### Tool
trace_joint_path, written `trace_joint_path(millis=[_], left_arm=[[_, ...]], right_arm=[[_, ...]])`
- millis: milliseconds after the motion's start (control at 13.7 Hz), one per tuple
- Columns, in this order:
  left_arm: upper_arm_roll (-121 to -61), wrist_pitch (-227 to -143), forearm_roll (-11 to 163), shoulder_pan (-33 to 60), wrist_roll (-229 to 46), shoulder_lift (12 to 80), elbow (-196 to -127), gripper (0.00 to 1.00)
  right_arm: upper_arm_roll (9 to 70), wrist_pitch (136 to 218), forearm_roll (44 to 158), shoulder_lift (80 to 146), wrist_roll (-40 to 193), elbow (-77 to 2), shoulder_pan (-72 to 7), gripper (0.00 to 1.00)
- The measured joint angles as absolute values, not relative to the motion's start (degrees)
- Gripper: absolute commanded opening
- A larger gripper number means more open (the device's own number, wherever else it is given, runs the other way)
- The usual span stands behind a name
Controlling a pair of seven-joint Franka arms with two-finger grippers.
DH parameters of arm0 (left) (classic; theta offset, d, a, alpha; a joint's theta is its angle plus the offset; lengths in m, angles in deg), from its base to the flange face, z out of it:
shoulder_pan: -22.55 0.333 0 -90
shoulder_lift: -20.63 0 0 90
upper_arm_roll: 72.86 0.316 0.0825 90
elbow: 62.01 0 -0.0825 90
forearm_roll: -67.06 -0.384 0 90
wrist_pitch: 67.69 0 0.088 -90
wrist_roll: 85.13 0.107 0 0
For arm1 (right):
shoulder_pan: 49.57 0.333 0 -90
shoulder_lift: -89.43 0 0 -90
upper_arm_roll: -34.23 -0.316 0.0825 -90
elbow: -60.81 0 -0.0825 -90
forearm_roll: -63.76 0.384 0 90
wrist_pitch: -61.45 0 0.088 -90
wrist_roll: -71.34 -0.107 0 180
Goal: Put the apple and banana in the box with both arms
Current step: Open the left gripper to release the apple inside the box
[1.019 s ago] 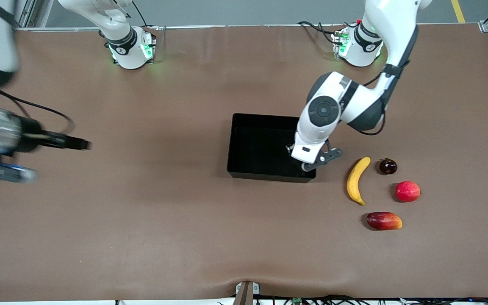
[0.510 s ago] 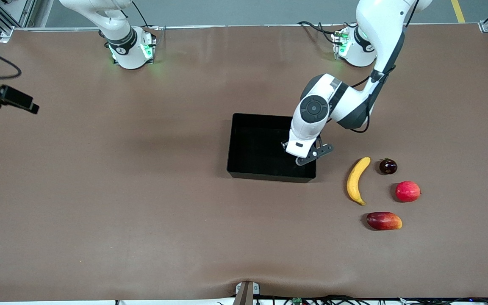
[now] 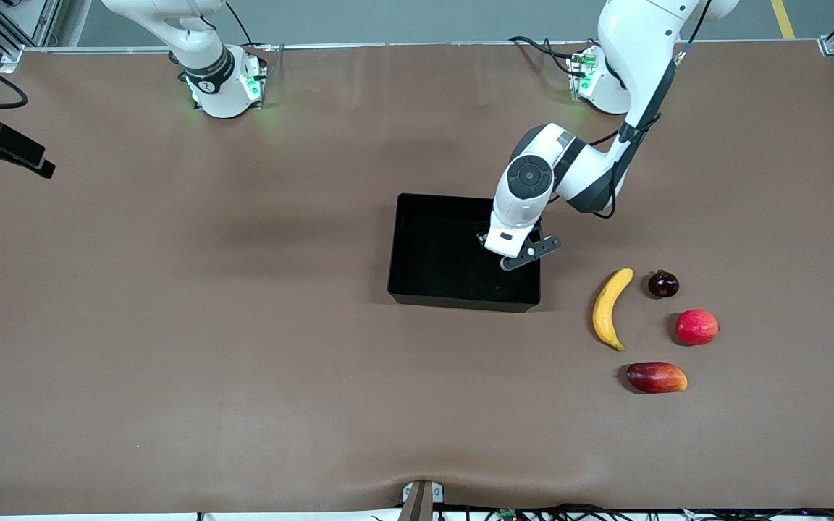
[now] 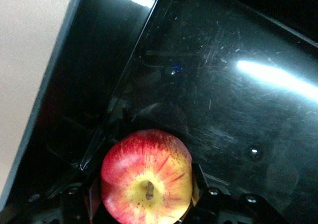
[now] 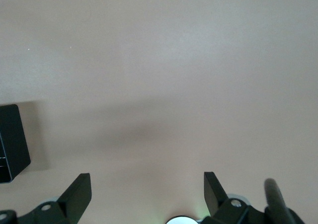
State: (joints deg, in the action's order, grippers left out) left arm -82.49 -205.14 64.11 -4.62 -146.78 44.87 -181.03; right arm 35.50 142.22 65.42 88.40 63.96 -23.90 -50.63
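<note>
My left gripper [image 3: 510, 255] is over the black box [image 3: 417, 293], at the box's end toward the left arm. In the left wrist view it [image 4: 146, 185] is shut on the apple [image 4: 144, 172], red and yellow with its stem up, held just above the box's floor [image 4: 223, 100]. The apple is hidden under the hand in the front view. The banana [image 3: 609, 310] lies on the table beside the box, toward the left arm's end. My right gripper [image 5: 146, 182] is open and empty, high over bare table at the right arm's end [image 3: 15, 152].
Three other fruits lie near the banana: a dark round one [image 3: 663, 284], an evenly pink-red round one [image 3: 696, 326] and a red-yellow mango-like one [image 3: 656, 377]. A corner of the box shows in the right wrist view [image 5: 12, 142].
My left gripper has moved with the apple from the box's near corner to farther in over the box. My right arm has drawn back toward the table's edge.
</note>
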Motion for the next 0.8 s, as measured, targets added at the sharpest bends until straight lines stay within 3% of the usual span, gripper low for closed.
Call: trace_joint_path(millis=[146,218,437,510,582,801], left_arm=[[-82.5,-205.5,64.1,-4.9,-147.2,44.9,-181.1,0.0],[-82.5,-206.0,64.1,-5.1,-147.4,44.9,-181.1,0.08],[-82.5,-207.8,64.1,-5.4,-147.5,45.0,-181.1,0.5],[-82.5,-207.9,64.1,-5.5,-147.5,45.0,-181.1,0.69],[-82.5,-207.9,64.1,-5.5,-147.5,45.0,-181.1,1.0],[-82.5,-208.0,64.1,-5.6,-147.5,45.2,-181.1,1.0]], right_arm=[[35.0,142.6,65.4,88.4,64.0,-23.7,-50.5,1.0],[34.9,142.6,65.4,88.4,64.0,-23.7,-50.5,1.0],[34.9,142.6,65.4,88.4,64.1,-23.7,-50.5,1.0],[34.9,142.6,65.4,88.4,64.6,-23.7,-50.5,1.0],[34.8,142.6,65.4,88.4,65.5,-23.7,-50.5,1.0],[34.9,142.6,65.4,88.4,66.9,-23.7,-50.5,1.0]])
